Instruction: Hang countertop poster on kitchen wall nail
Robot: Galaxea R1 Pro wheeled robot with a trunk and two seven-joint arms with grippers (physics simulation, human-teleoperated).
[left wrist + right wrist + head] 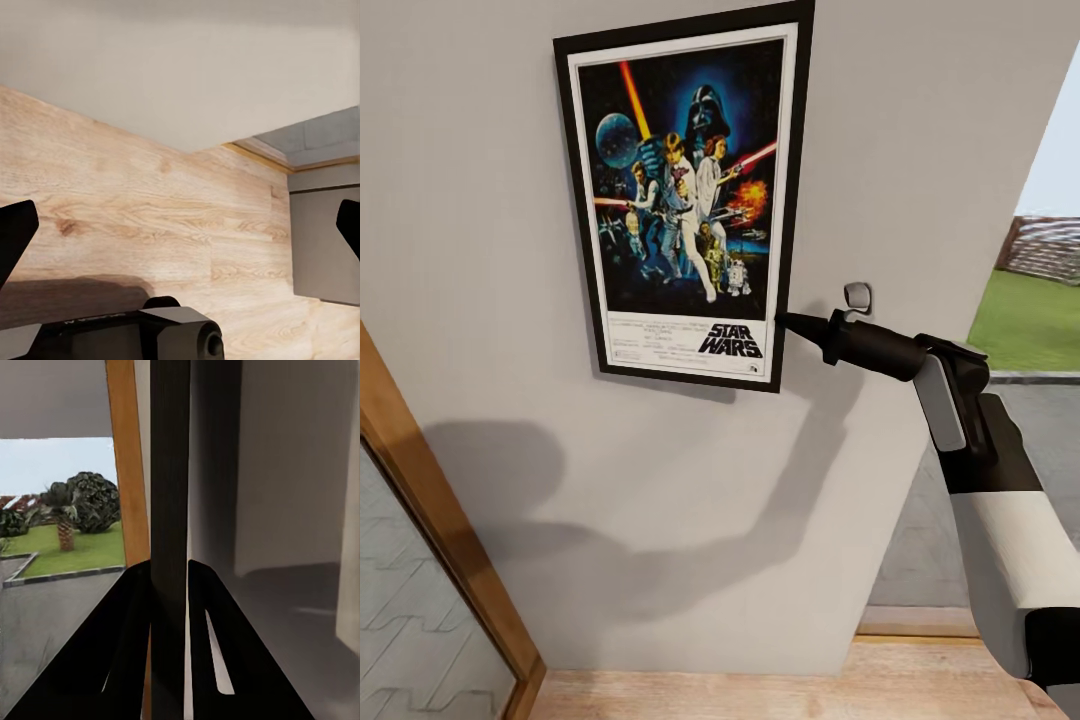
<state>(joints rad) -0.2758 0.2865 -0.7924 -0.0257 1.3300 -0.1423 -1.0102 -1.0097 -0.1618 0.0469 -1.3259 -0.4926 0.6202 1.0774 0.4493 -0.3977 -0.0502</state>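
Poster (pixel 682 195) just off grey wall (pixel 480 300), slightly tilted. Right hand (pixel 785 320) clenched on poster's lower right frame edge; both fingers (pixel 127 645) pinch the frame. Open wall around. Left hand (pixel 180 225) spread wide over wood floor (pixel 112 187), grasping nothing.

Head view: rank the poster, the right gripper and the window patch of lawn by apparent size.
1. poster, largest.
2. right gripper, nearer the camera than the lawn.
3. lawn, smallest, cut by the frame edge.
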